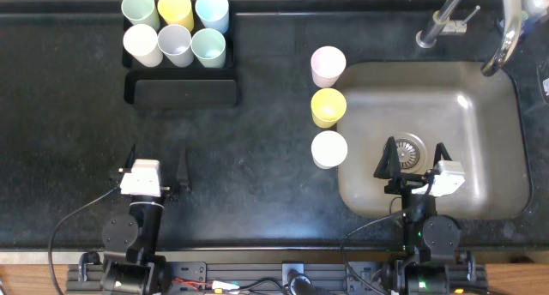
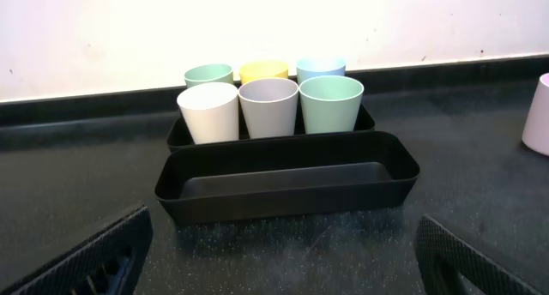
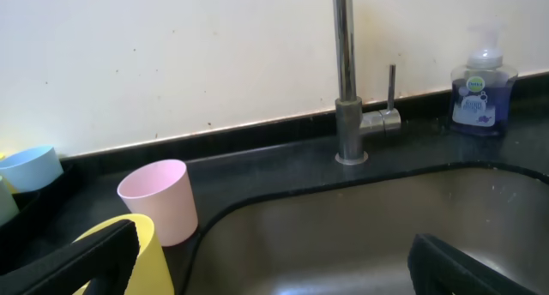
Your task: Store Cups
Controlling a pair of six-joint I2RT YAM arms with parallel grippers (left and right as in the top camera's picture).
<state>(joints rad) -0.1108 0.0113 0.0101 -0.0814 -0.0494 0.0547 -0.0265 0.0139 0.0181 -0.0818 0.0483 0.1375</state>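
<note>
Three loose cups stand in a column on the dark counter left of the sink: a pink cup point(image 1: 328, 65) point(image 3: 157, 201) farthest back, a yellow cup point(image 1: 328, 106) point(image 3: 146, 259) in the middle, a white cup point(image 1: 328, 149) nearest. At the back left, a black tray point(image 1: 130, 58) point(image 2: 176, 134) holds several cups. In front of it lies a second black tray point(image 1: 182, 92) point(image 2: 283, 185) with nothing in it. My left gripper point(image 1: 158, 168) point(image 2: 279, 252) is open, well above the counter, facing the trays. My right gripper point(image 1: 416, 159) point(image 3: 270, 261) is open over the sink, beside the white cup.
The steel sink point(image 1: 480, 115) point(image 3: 360, 235) with its drain point(image 1: 410, 151) fills the right side. A tap point(image 1: 446, 16) point(image 3: 345, 81) stands behind it, and a soap bottle point(image 3: 483, 85) at the back right. Bare counter point(image 1: 257, 175) lies between the trays and the loose cups.
</note>
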